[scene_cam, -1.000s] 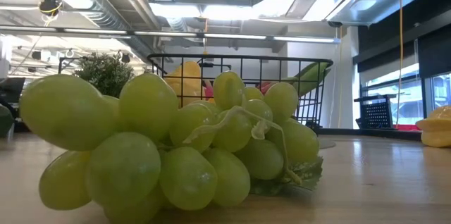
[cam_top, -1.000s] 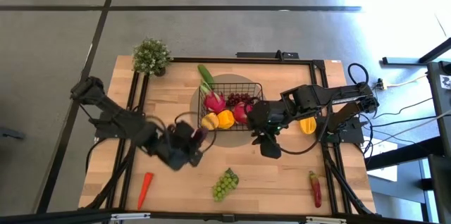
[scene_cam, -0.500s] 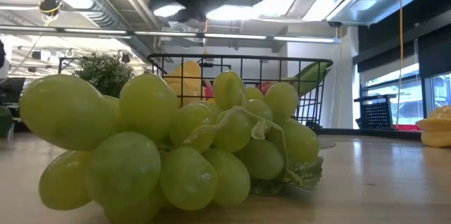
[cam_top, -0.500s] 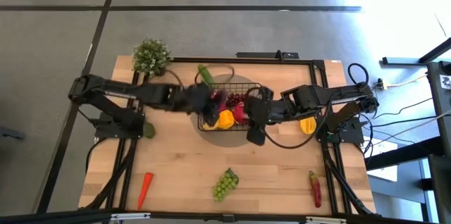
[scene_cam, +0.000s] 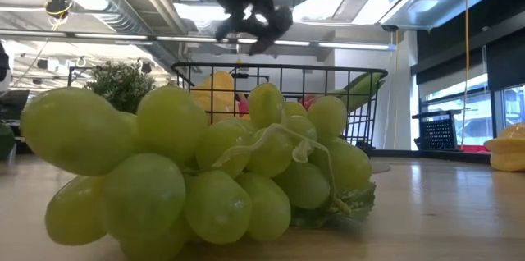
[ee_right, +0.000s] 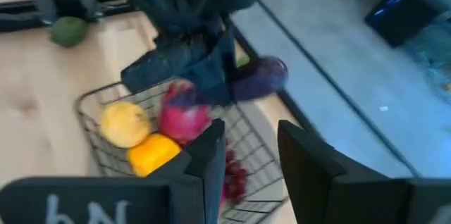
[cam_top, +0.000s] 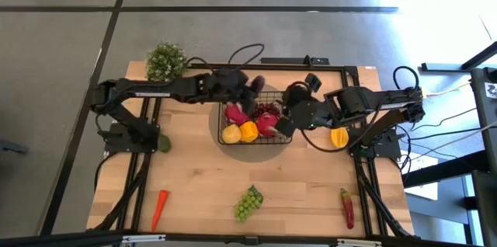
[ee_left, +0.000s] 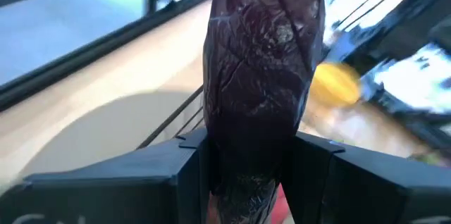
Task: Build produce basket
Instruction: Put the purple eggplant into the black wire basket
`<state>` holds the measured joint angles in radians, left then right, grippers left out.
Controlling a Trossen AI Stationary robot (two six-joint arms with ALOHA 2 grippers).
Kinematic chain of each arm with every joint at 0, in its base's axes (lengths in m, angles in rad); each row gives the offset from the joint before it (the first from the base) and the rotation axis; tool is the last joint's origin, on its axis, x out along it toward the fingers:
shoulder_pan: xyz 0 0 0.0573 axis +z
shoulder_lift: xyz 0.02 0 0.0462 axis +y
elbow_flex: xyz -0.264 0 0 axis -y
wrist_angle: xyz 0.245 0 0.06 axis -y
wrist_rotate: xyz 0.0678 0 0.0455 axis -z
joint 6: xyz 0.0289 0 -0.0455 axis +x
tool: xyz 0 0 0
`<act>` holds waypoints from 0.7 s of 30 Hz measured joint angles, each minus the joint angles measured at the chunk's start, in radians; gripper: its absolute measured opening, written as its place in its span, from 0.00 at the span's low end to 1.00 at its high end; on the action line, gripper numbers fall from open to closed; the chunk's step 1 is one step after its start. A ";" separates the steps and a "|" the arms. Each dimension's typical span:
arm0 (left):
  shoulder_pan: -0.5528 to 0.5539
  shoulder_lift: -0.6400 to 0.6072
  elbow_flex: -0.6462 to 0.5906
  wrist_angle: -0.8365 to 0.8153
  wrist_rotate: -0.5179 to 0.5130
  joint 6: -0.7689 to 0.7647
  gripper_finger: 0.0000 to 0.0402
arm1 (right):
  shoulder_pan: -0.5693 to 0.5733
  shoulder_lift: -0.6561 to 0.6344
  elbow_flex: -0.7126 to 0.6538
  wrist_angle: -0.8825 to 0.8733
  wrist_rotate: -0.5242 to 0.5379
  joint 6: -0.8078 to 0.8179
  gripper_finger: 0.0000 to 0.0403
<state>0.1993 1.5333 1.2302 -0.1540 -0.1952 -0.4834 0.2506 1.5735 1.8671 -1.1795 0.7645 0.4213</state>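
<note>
1. The eggplant [ee_left: 262,76] is up in the air over the far edge of the basket [cam_top: 281,98], clamped between the left gripper [cam_top: 247,85] fingers!
2. My read: this is the drop-in step; next it needs lowering into a free spot among the produce, then letting go.
3. Left arm stretched along the table's [cam_top: 311,185] far edge. Right gripper [cam_top: 284,125] hangs over the basket's right edge, fingers parted, holding nothing.

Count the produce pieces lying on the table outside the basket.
5: carrot near front-left, green grapes front centre, red chili front-right, yellow piece right of the basket, green piece on the left. The arms may hide others.
</note>
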 joint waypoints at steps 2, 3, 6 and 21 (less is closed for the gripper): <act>0.010 0.028 0.001 0.039 0.012 -0.003 0.25 | -0.006 -0.007 0.000 -0.005 0.018 -0.012 0.30; 0.013 0.046 0.001 0.067 0.017 -0.004 0.25 | -0.009 -0.012 0.000 -0.015 0.020 -0.015 0.30; 0.018 0.100 0.000 0.114 0.021 -0.003 0.25 | -0.026 -0.017 0.000 -0.025 0.019 -0.037 0.30; 0.039 0.282 -0.001 0.199 0.009 0.049 0.25 | -0.072 -0.022 0.000 -0.027 -0.003 -0.154 0.30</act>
<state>0.2385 1.8154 1.2297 0.0453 -0.1860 -0.4346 0.1789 1.5517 1.8675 -1.2064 0.7613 0.2671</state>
